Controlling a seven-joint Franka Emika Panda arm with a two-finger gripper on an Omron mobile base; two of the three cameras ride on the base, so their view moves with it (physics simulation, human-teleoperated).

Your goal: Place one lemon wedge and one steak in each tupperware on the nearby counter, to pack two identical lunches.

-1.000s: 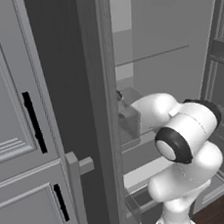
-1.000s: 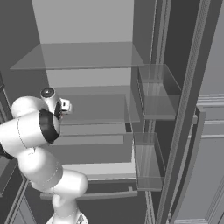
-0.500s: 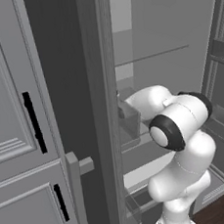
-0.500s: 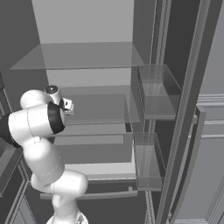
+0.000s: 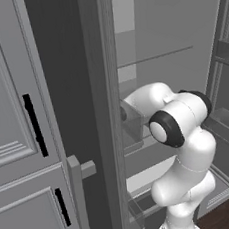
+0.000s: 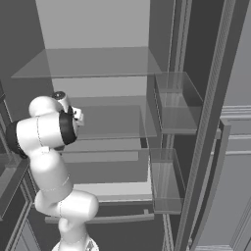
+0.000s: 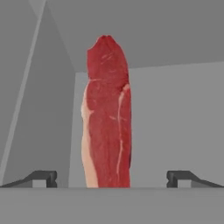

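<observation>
- Steak (image 7: 107, 118) stands as a tall red slab in the middle of the hand view, with white marbling and a pale strip of fat down its lower left edge; it lies between the two dark fingertips and well clear of both.
- Left fingertip (image 7: 41, 178) and its twin on the right sit far apart at the bottom of that view, so the hand (image 7: 112, 179) is open and grips nothing.
- Behind the steak are plain grey fridge walls, meeting in a corner to the left of it; whether the steak rests on a shelf or leans against the wall I cannot tell.
- Grey panelled cabinet door (image 5: 17, 122) with black bar handles fills the left of the left base view; next to it stands the edge of the open fridge door (image 5: 106, 112).
- Right of that door edge, the white arm (image 5: 181, 129) bends up from the floor and reaches left into the fridge, its wrist hidden behind the door edge.
- Seen from the right base view, the arm (image 6: 46, 137) rises at the left with its wrist end (image 6: 73, 115) pointing in over a glass shelf (image 6: 112, 122).
- Further right in that view, clear door bins (image 6: 176, 105) hang on the inside of the fridge door.
</observation>
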